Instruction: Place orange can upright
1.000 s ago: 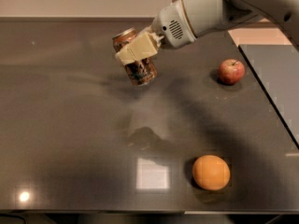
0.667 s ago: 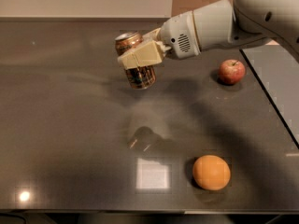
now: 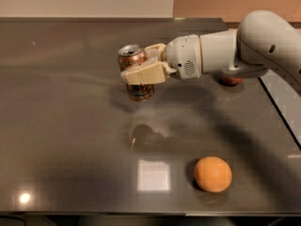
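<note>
The orange can (image 3: 132,58) is held by the hand (image 3: 139,64) over the rear middle part of the dark, glossy tabletop (image 3: 56,126). The hand is closed around the middle of the can: one cream-coloured finger (image 3: 143,73) is laid across its front side, and the other finger is seen behind it, near the top. The can is kept almost upright, with a slight tilt, and its silver top end is turned upward. A dark shadow is seen on the tabletop, apart from the can and nearer to the camera, so the can appears to be raised above the surface. The white arm (image 3: 225,51) is stretched in from the right side. A round orange fruit (image 3: 213,173) is lying on the front right part of the tabletop, well apart from the can. A reddish object (image 3: 230,81) is mostly hidden behind the arm. A bright square reflection (image 3: 153,175) is seen just left of the fruit.
</note>
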Controlling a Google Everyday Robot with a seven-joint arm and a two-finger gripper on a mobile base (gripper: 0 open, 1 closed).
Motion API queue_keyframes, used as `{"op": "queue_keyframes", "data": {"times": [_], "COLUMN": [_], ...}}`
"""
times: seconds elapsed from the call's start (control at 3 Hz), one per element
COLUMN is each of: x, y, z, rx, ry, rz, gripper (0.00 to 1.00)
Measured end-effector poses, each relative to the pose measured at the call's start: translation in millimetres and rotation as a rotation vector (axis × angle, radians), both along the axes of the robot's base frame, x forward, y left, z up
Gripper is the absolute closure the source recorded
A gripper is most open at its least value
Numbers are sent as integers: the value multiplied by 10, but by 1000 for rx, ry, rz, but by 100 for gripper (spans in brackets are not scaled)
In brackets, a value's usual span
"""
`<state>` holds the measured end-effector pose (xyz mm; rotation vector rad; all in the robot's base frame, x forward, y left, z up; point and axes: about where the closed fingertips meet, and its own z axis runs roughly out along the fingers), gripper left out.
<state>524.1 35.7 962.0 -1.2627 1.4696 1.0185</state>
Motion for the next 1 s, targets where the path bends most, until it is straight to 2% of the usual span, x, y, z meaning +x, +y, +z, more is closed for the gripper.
{"op": "queue_keyframes", "data": {"times": [0.33,1.0], "x": [-38,11], "y": [-10,-76], "z": [-68,-396], "rx": [30,115], "ry": [-20,4], "rz": [16,15], "gripper": [100,100]}}
